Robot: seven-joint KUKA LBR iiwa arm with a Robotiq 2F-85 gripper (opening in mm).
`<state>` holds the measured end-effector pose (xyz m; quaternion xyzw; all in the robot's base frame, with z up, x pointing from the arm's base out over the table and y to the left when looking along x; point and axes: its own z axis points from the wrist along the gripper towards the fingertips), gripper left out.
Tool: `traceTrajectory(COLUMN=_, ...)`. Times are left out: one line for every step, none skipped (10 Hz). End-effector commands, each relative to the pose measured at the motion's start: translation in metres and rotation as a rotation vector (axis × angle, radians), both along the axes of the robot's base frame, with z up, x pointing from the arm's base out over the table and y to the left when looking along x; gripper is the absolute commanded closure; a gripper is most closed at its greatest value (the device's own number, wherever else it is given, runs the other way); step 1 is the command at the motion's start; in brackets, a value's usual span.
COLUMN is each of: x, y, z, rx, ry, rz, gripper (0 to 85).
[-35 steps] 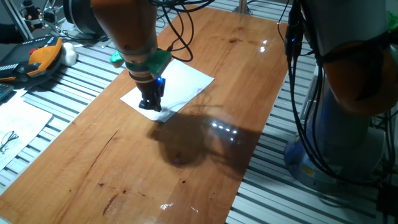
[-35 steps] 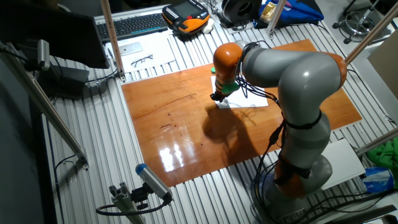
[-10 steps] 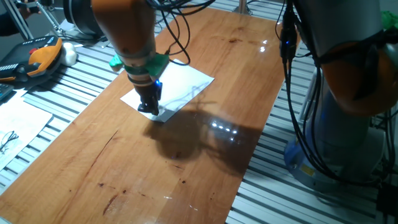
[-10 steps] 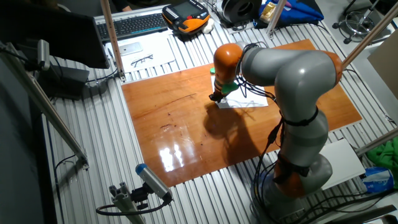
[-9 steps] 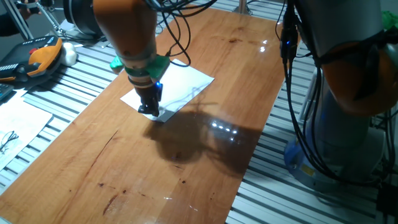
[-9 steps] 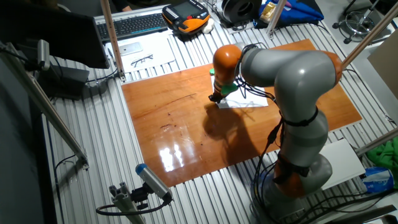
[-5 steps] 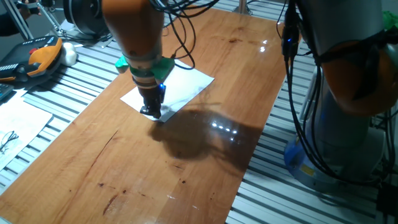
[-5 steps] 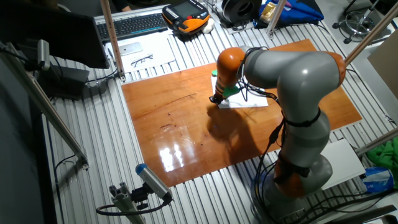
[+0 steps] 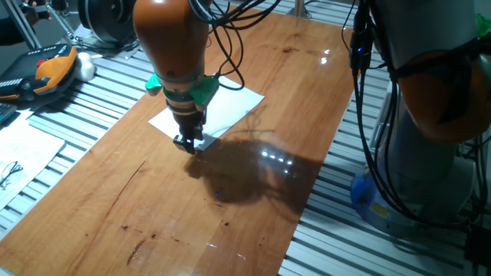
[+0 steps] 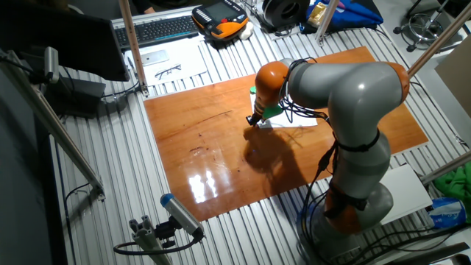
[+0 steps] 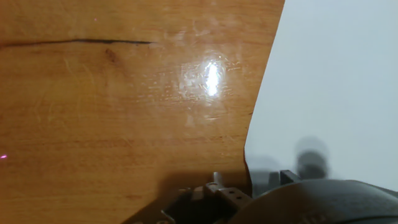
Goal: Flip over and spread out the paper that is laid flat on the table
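End effector (image 9: 187, 144): at the paper's near corner; fingers partly open.
Paper (image 9: 226, 106): flat on table (image 9: 253, 192), blank face up.

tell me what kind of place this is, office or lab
Most likely a robotics lab. The table sits on a grey slatted metal bench, with a keyboard and a handheld controller at the back, and cables hanging by the arm.

The glossy reddish-brown tabletop (image 9: 253, 115) carries one white paper (image 9: 226, 103), lying flat near its far long edge, blank face up; dark grain marks streak the wood beside it.
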<state>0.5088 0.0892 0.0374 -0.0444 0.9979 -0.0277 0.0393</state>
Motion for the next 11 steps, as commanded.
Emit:
traceTrajectory(x=-0.0013, y=0.0011, z=-0.0039, rx=-0.002, ry=-0.004, rz=0.001, gripper=51.0)
traceTrajectory(x=-0.0038, y=0.0008, z=-0.0084, rx=-0.002, ry=-0.010, rz=0.005, gripper=51.0)
traceTrajectory(x=-0.0051, y=-0.0004, z=-0.0092, rx=-0.002, ry=-0.011, rz=0.006, gripper=51.0)
traceTrajectory(x=-0.0055, y=-0.0008, z=-0.0080, rx=-0.004, ry=-0.010, rz=0.008, gripper=51.0)
traceTrajectory(x=-0.0056, y=-0.0012, z=-0.0068, rx=-0.011, ry=-0.010, rz=0.009, gripper=51.0)
traceTrajectory(x=-0.0055, y=-0.0019, z=-0.0065, rx=-0.015, ry=-0.010, rz=0.009, gripper=51.0)
traceTrajectory(x=-0.0055, y=-0.0035, z=-0.0075, rx=-0.015, ry=-0.009, rz=0.012, gripper=51.0)
traceTrajectory(x=-0.0059, y=-0.0056, z=-0.0089, rx=-0.013, ry=-0.009, rz=0.014, gripper=51.0)
traceTrajectory(x=-0.0061, y=-0.0066, z=-0.0101, rx=-0.017, ry=-0.009, rz=0.015, gripper=51.0)
traceTrajectory(x=-0.0065, y=-0.0074, z=-0.0107, rx=-0.015, ry=-0.009, rz=0.017, gripper=51.0)
traceTrajectory(x=-0.0069, y=-0.0069, z=-0.0115, rx=-0.014, ry=-0.009, rz=0.015, gripper=51.0)
